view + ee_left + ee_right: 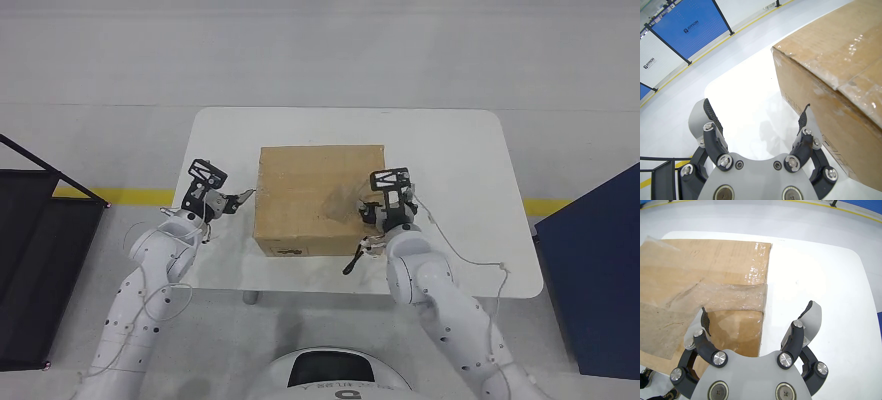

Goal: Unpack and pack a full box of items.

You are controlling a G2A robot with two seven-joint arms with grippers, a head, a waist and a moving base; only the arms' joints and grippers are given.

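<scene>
A brown cardboard box (318,196) with its flaps shut and clear tape over the seam stands in the middle of the white table (450,150). My left gripper (236,198) is open beside the box's left side, one finger close to the box wall (810,91) but apart from it. My right gripper (388,205) is open at the box's near right corner: one fingertip (705,319) lies over the taped top (702,275), the other (810,309) hangs over the table past the box's right edge. The box's contents are hidden.
A black frame (40,240) stands on the floor to the left of the table and a blue panel (600,270) to the right. Bare table surface lies on both sides of the box (460,190). A yellow floor line (110,195) runs behind.
</scene>
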